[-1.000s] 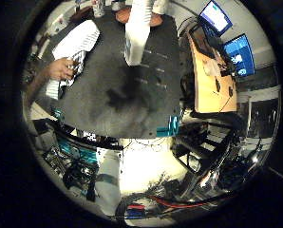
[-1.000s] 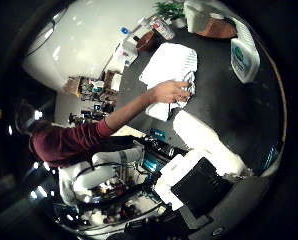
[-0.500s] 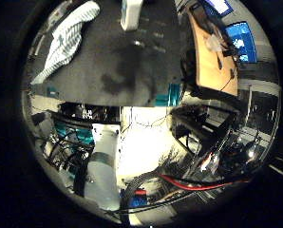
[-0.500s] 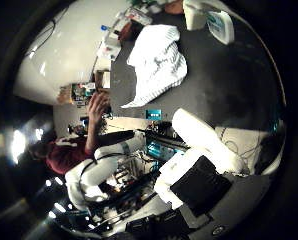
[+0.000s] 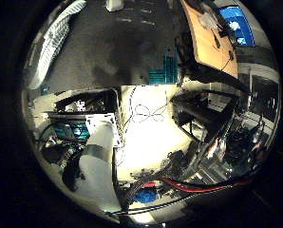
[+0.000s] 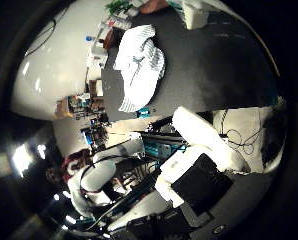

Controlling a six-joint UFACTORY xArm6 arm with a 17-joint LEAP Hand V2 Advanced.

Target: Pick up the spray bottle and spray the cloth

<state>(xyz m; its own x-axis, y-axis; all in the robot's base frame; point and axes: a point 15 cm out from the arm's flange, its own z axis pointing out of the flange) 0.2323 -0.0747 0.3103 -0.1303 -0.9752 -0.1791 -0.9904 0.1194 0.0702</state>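
On the dark table (image 6: 229, 75) | cloth (image 6: 139, 65) now untouched, person's hand gone | robot hand (image 6: 204, 150) grip unclear

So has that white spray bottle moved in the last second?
No. The white spray bottle stands at the same spot on the dark table, beside the white striped cloth; only the camera has shifted.

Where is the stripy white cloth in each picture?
Little finger side view: the cloth lies at the edge of the dark table, only partly in the picture.
Thumb side view: the whole cloth lies spread on the same table, near its edge.
Shared landmark: the white spray bottle stands on the table in both views.
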